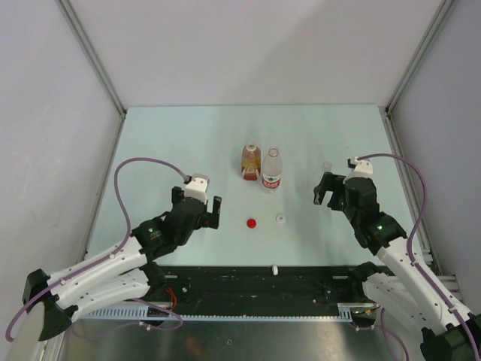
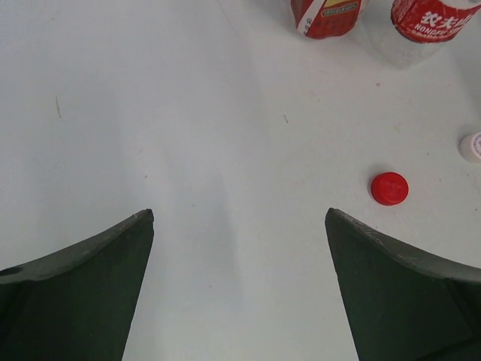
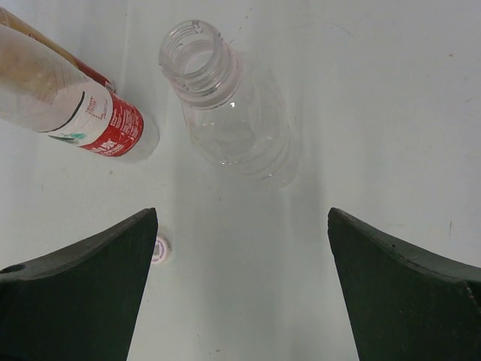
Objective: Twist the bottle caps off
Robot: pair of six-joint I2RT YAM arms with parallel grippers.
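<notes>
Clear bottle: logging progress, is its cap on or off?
Off: the clear bottle shows a bare, open threaded neck in the right wrist view.

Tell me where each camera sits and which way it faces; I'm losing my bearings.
Top external: above and behind the robot, looking down on the table; both arms, the left tool and the right tool show.
Left wrist: on the left arm, facing forward-down at the red cap, amber bottle and red-label bottle; its open fingers frame the bottom.
Right wrist: on the right arm, facing the capless clear bottle; its open fingers show.
Shared: both wrist views catch the red-label bottle and white cap.
</notes>
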